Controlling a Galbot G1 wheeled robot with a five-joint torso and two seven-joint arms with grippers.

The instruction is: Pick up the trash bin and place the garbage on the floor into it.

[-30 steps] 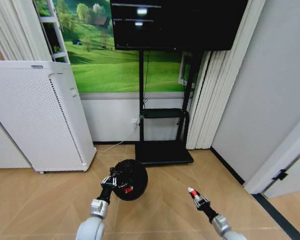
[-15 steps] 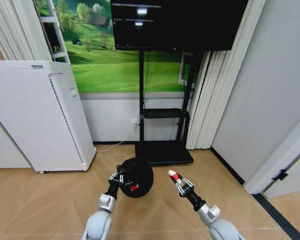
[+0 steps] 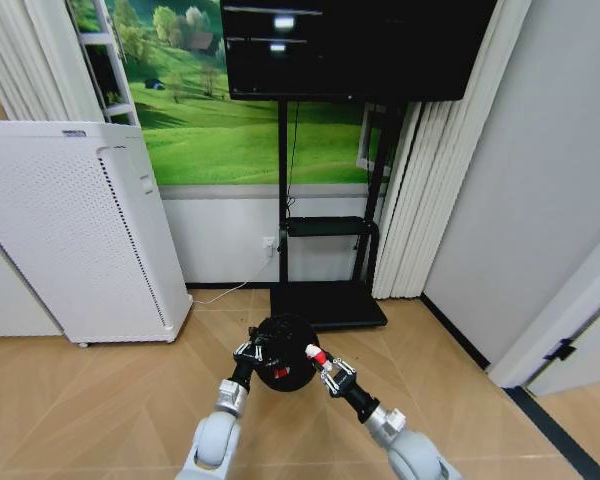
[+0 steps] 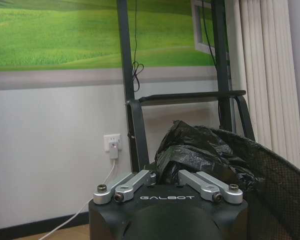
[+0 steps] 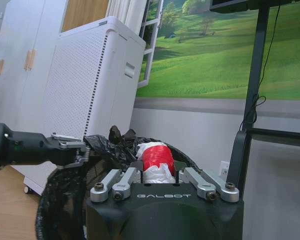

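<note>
The trash bin (image 3: 283, 366), small, round and black, hangs above the wooden floor with its opening tipped toward me. My left gripper (image 3: 250, 352) is shut on its rim and black liner bag (image 4: 200, 150). A red item (image 3: 280, 373) lies inside the bin. At the bin's right rim, my right gripper (image 3: 321, 364) is shut on a red-and-white packet (image 3: 313, 352). In the right wrist view that packet (image 5: 152, 156) sits between the fingers just over the bin's mouth (image 5: 65, 200), with the left gripper (image 5: 72, 150) on the rim at the left. The mesh wall of the bin (image 4: 275, 185) shows beside the left gripper (image 4: 165, 176).
A tall white perforated appliance (image 3: 80, 230) stands at the left against the wall. A black TV stand (image 3: 325, 300) with a flat base is right behind the bin. Curtains (image 3: 420, 190) and a grey wall (image 3: 540, 180) close off the right side.
The left arm has carried the bin to the right and farther from me. The right gripper has swung left with the packet, from well apart to the bin's right rim.
</note>
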